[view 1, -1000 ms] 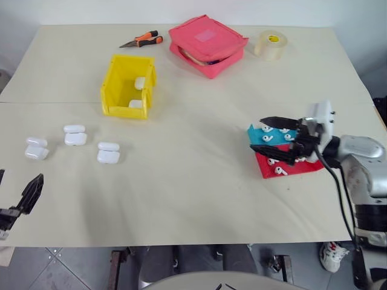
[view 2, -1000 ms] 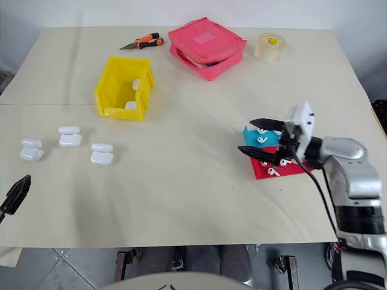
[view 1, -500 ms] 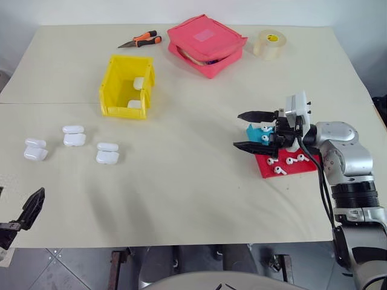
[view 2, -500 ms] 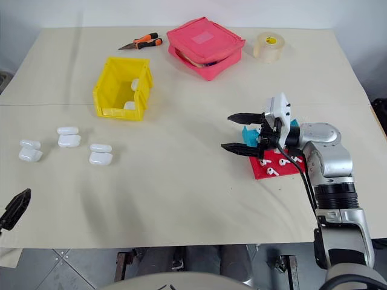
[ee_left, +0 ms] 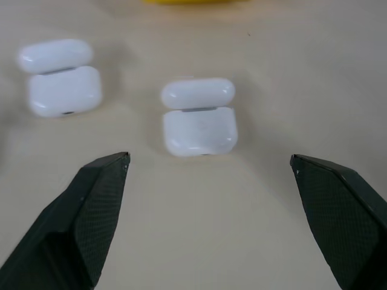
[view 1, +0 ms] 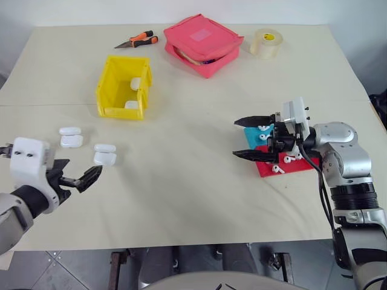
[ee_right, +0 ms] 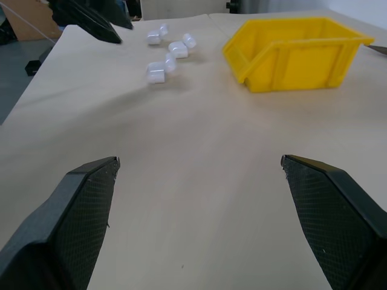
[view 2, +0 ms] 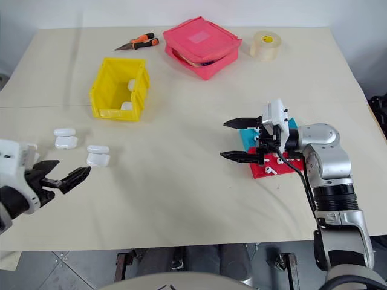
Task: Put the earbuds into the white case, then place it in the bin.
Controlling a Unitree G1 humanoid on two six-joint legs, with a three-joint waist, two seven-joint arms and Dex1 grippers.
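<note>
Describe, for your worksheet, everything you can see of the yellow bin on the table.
The yellow bin is a bright, glossy plastic box, rectangular and open-topped, with one wall cut lower as a lip. It stands upright on the cream table, in the far left part, this side of the orange-handled pliers and left of the pink pouch. Two white cases lie inside. Neither gripper touches it.

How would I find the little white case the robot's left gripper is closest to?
Start at the yellow bin on the table, then look toward the robot for the open white cases. The one you want lies right ahead of the open left gripper. Its neighbour lies farther to the robot's left.
</note>
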